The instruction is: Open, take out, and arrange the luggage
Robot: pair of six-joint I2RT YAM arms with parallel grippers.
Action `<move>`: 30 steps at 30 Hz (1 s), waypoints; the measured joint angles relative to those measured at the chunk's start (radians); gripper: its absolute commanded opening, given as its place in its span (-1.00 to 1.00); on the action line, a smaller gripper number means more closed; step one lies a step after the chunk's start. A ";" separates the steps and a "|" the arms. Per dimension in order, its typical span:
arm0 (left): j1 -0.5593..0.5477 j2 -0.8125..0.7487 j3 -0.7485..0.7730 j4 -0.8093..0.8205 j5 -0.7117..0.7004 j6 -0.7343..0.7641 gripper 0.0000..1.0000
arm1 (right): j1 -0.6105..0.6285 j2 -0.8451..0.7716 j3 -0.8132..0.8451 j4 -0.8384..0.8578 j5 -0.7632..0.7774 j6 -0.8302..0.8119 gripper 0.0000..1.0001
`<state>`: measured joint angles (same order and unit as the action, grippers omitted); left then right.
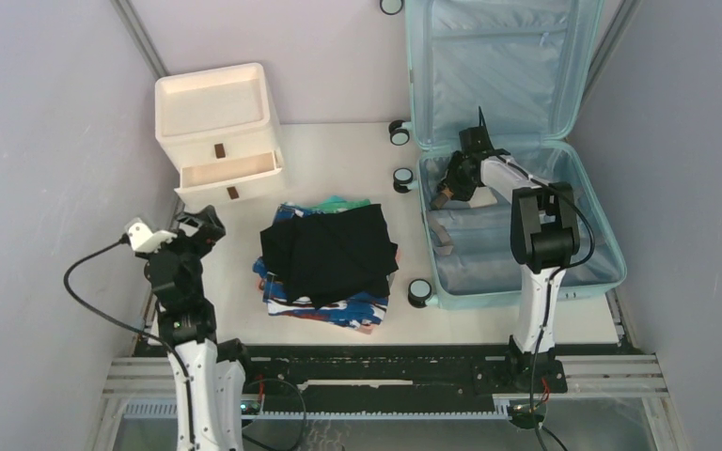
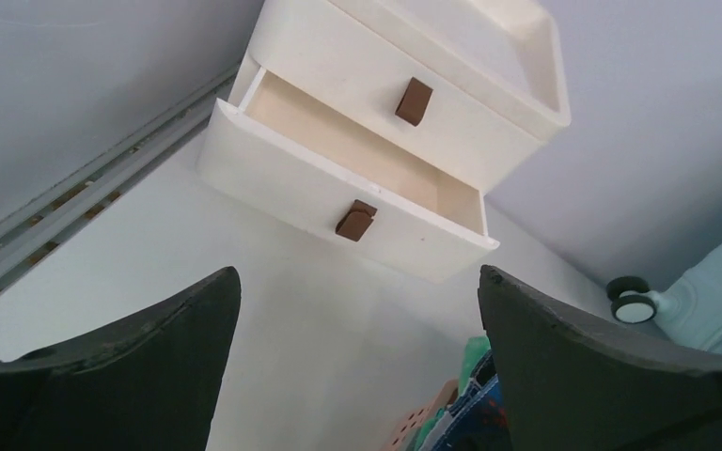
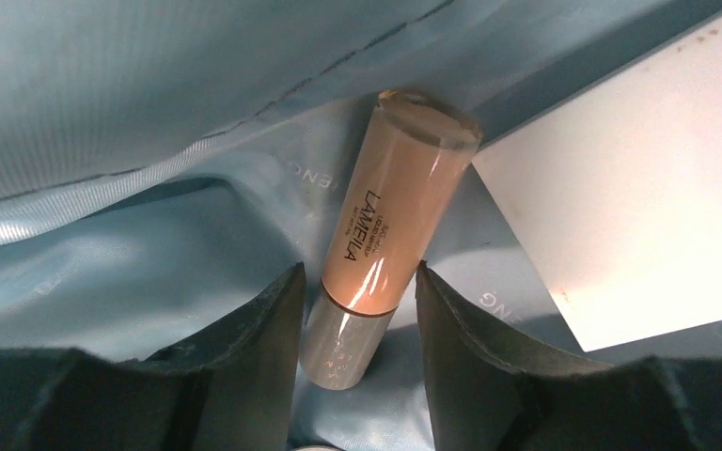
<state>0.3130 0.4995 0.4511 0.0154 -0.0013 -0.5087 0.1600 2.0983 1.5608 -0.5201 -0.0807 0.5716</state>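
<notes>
Where the right gripper [image 3: 357,272] has its fingers [image 3: 263,324] half spread, they straddle a peach cosmetic tube [image 3: 385,207] without clearly touching it. The tube lies on the lining of the luggage [image 1: 503,70], open at the table's [image 1: 338,150] right side; elbow raised over the lower shell, wrist dipped toward the hinge. Left gripper [image 2: 359,272]: fingers spread wide, empty, aimed at the cream cabinet [image 2: 461,103] with its lower drawer open, arm folded upright beside the clothes pile [image 1: 329,254].

clothes pile [image 1: 329,258] blocks centre | table [image 1: 338,160] free between cabinet [image 1: 216,113] and luggage [image 1: 498,66]
</notes>
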 measured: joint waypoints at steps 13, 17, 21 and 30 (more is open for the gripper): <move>0.000 -0.042 -0.019 0.022 0.181 -0.139 0.86 | 0.002 0.006 -0.011 0.029 0.038 0.058 -0.83; -0.024 0.009 -0.019 0.074 0.274 -0.174 0.85 | -0.028 -0.027 -0.085 0.107 -0.027 0.064 -0.90; -0.136 0.052 -0.019 0.148 0.306 -0.192 0.85 | -0.077 -0.056 -0.151 0.174 -0.140 0.071 -0.94; -0.513 0.326 0.007 0.372 0.292 -0.199 0.86 | -0.182 -0.182 -0.230 0.160 -0.371 0.056 -0.98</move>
<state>-0.2001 0.8253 0.4583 0.3870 0.2905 -0.7078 -0.0216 1.9163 1.3304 -0.3599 -0.4515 0.6277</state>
